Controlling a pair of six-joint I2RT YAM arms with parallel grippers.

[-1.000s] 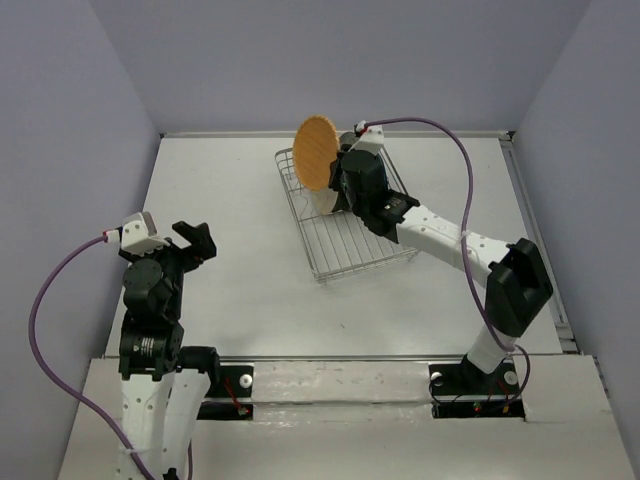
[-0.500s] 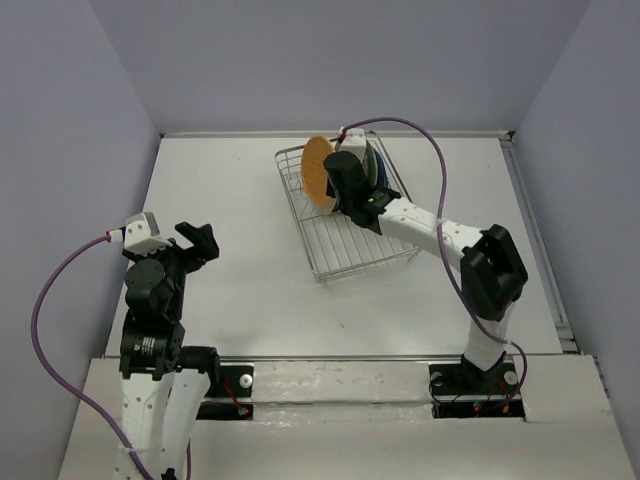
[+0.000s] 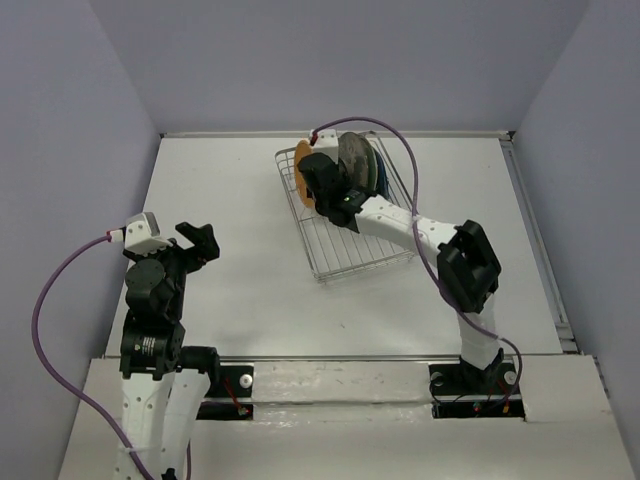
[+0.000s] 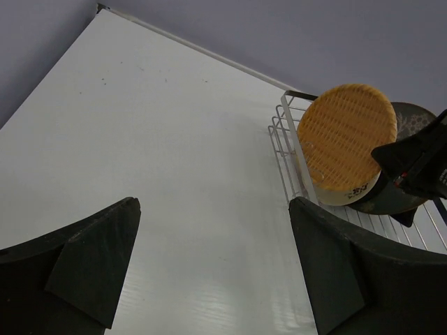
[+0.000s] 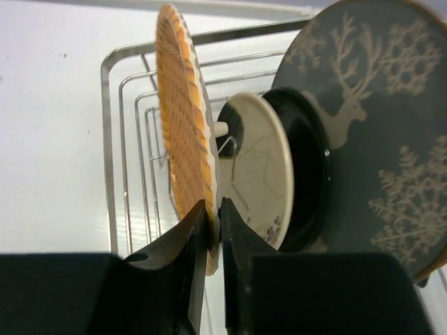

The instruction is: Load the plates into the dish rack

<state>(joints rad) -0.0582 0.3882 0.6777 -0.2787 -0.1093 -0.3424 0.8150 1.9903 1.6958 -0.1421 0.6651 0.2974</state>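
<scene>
My right gripper [image 5: 211, 222] is shut on the rim of the orange-tan plate [image 5: 183, 146], holding it upright on edge at the far left end of the silver wire dish rack [image 3: 345, 245]. In the right wrist view a small cream plate [image 5: 262, 178], a small black plate [image 5: 307, 171] and a grey patterned plate [image 5: 380, 118] stand behind it in the rack. The orange-tan plate [image 3: 299, 178] and the right gripper [image 3: 318, 180] also show in the top view, and the plate [image 4: 346, 136] in the left wrist view. My left gripper [image 3: 200, 240] is open and empty over the table, far left of the rack.
The rack's [image 4: 286, 136] near half holds no plates. A purple cable [image 3: 400, 135] arches over the rack's far end. Grey walls enclose the white table [image 3: 230, 200] on three sides.
My right gripper has carried the orange-tan plate down and to the left, from above the rack into its far left end. The left arm has not moved.
</scene>
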